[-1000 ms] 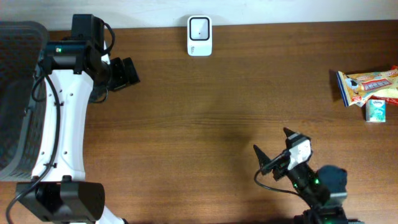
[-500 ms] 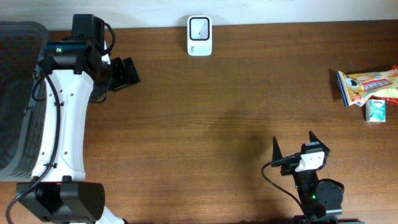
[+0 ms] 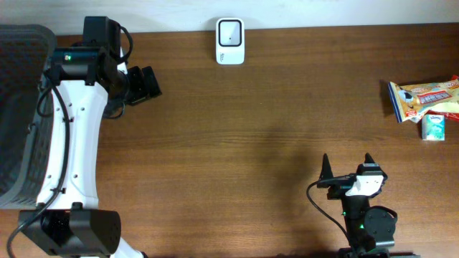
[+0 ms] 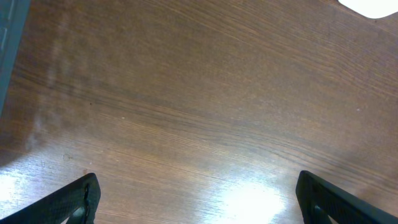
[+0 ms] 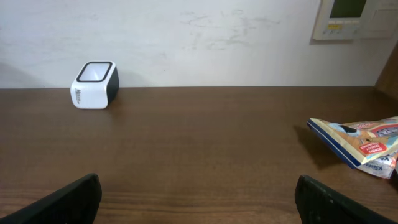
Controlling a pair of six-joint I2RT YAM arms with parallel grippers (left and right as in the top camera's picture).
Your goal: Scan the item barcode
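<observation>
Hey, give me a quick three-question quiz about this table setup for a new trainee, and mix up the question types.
1. True or false: the right hand holds the crinkly orange-and-white snack bag.
2. Where on the brown wooden table does the white box-shaped scanner stand? A) back edge B) middle C) front edge
3. Fill in: the small green-and-white packet lies next to the ___.
Key: 1 false; 2 A; 3 snack bag.
</observation>
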